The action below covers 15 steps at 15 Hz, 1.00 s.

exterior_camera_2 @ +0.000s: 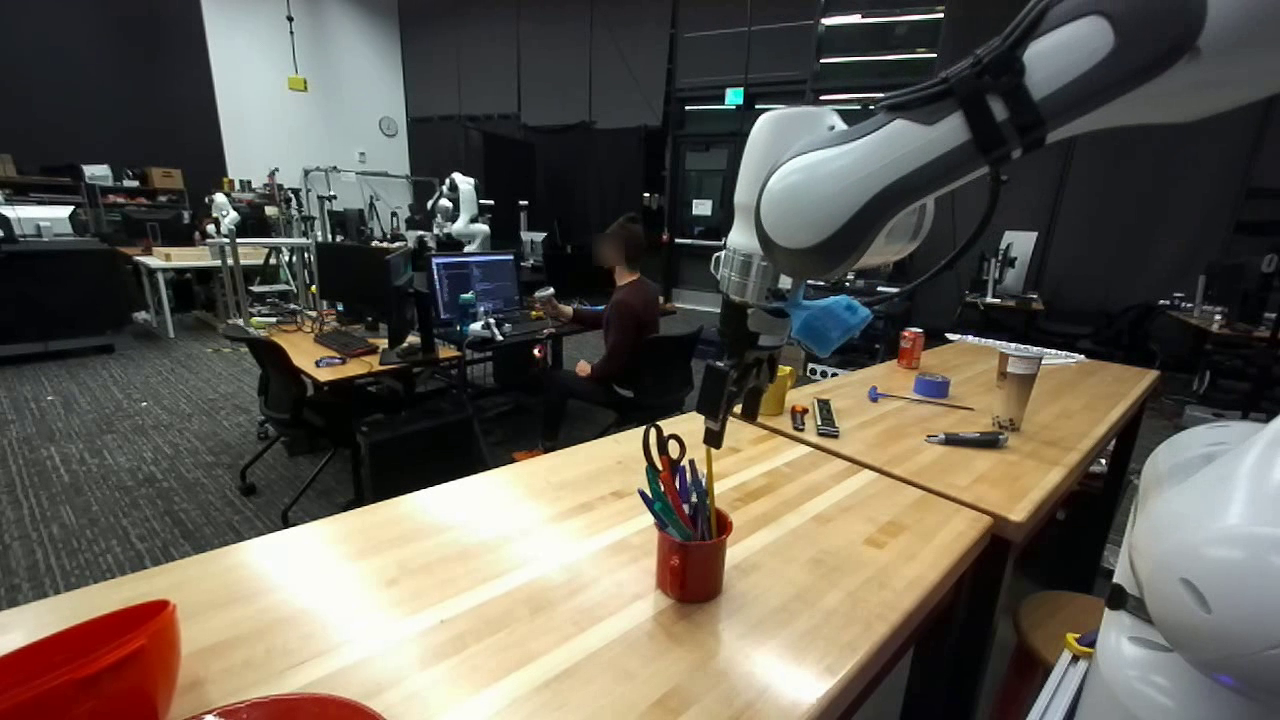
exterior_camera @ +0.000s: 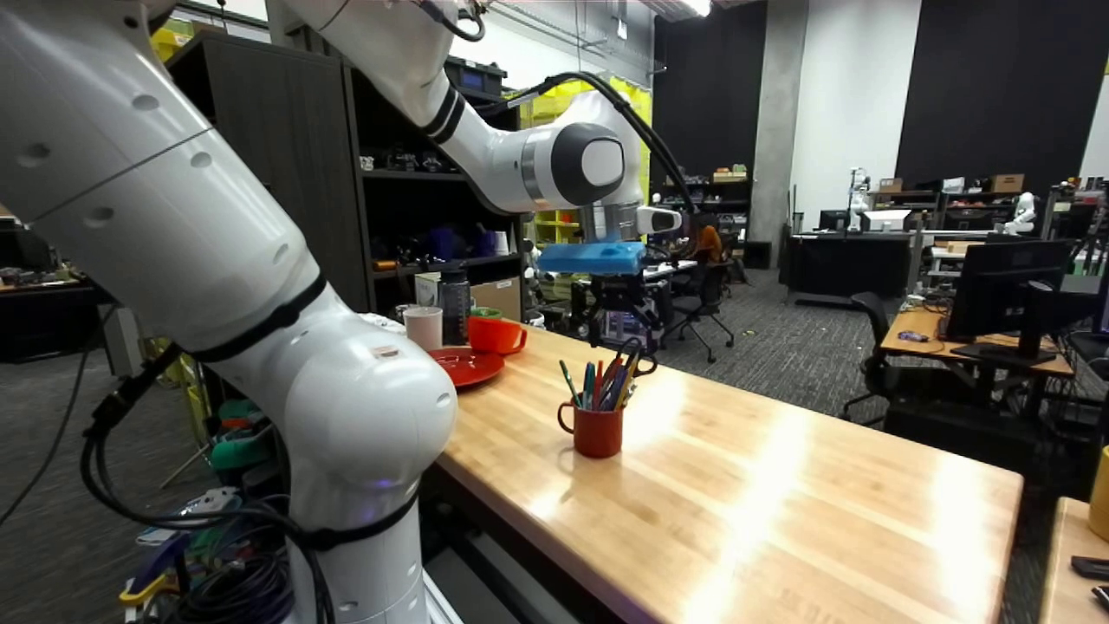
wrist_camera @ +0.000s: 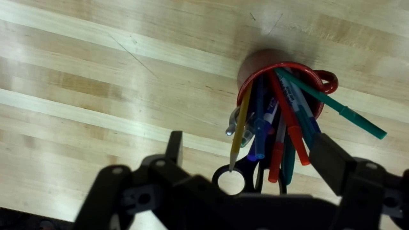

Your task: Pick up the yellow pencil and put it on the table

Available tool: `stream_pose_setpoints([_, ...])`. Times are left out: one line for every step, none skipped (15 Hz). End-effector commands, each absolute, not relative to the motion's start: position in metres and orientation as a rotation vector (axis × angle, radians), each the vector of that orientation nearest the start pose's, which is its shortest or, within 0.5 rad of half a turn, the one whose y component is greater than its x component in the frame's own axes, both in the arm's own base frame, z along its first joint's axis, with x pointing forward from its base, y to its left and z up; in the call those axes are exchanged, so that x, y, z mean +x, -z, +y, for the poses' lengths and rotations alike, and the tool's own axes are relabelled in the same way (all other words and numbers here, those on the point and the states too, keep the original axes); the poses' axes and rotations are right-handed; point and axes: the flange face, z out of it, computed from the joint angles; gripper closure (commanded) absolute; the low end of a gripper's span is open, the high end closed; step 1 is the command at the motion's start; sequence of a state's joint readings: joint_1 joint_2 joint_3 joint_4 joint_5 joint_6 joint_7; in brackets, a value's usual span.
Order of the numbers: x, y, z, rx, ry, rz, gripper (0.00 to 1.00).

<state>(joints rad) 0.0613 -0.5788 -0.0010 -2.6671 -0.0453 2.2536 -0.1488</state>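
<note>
The yellow pencil [wrist_camera: 242, 124] stands tip up in a red mug [wrist_camera: 255, 62], leaning on the rim. It also shows in an exterior view [exterior_camera_2: 710, 480]. The mug stands upright on the wooden table [exterior_camera: 780, 520] in both exterior views [exterior_camera: 598, 435] [exterior_camera_2: 690, 572]. My gripper [wrist_camera: 254, 151] is open and empty, its fingers wide apart. In the wrist view the pencil's tip lies between the fingers, nearer the left one. In both exterior views the gripper [exterior_camera: 622, 329] [exterior_camera_2: 732, 415] is above the mug. The pencil's lower end is hidden in the mug.
Several pens and markers [wrist_camera: 289, 115] and black-handled scissors [wrist_camera: 247, 171] crowd the mug beside the pencil. A red plate [exterior_camera: 468, 368], an orange cup [exterior_camera: 496, 335], a white cup [exterior_camera: 424, 328] and a dark bottle [exterior_camera: 454, 308] stand at one table end. Another table [exterior_camera_2: 1060, 415] adjoins.
</note>
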Motion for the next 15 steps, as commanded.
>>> stream_pose_setpoints([0.388, -0.427, 0.023, -3.143, 0.25, -0.364, 0.0])
stream_pose_setpoints([0.39, -0.425, 0.023, -3.141, 0.247, -0.364, 0.0])
stream_pose_setpoints([0.394, -0.424, 0.024, -3.139, 0.247, -0.362, 0.0])
stream_pose_setpoints([0.397, -0.423, 0.023, -3.138, 0.246, -0.355, 0.0])
stream_pose_setpoints([0.399, -0.422, 0.023, -3.138, 0.245, -0.351, 0.0])
stream_pose_setpoints([0.402, -0.421, 0.023, -3.141, 0.246, -0.346, 0.0])
stream_pose_setpoints([0.404, -0.421, 0.023, -3.141, 0.245, -0.345, 0.0])
stream_pose_setpoints([0.407, -0.421, 0.021, -3.143, 0.25, -0.335, 0.0])
stream_pose_setpoints([0.409, -0.421, 0.019, -3.143, 0.245, -0.325, 0.0])
stream_pose_setpoints([0.41, -0.421, 0.017, -3.146, 0.243, -0.314, 0.0])
stream_pose_setpoints([0.41, -0.42, 0.016, -3.145, 0.244, -0.314, 0.0])
stream_pose_setpoints([0.411, -0.419, 0.013, -3.147, 0.239, -0.307, 0.0])
stream_pose_setpoints([0.411, -0.417, 0.011, -3.146, 0.231, -0.299, 0.0])
stream_pose_setpoints([0.412, -0.415, 0.01, -3.149, 0.224, -0.296, 0.11])
stream_pose_setpoints([0.412, -0.414, 0.008, -3.148, 0.22, -0.295, 0.27])
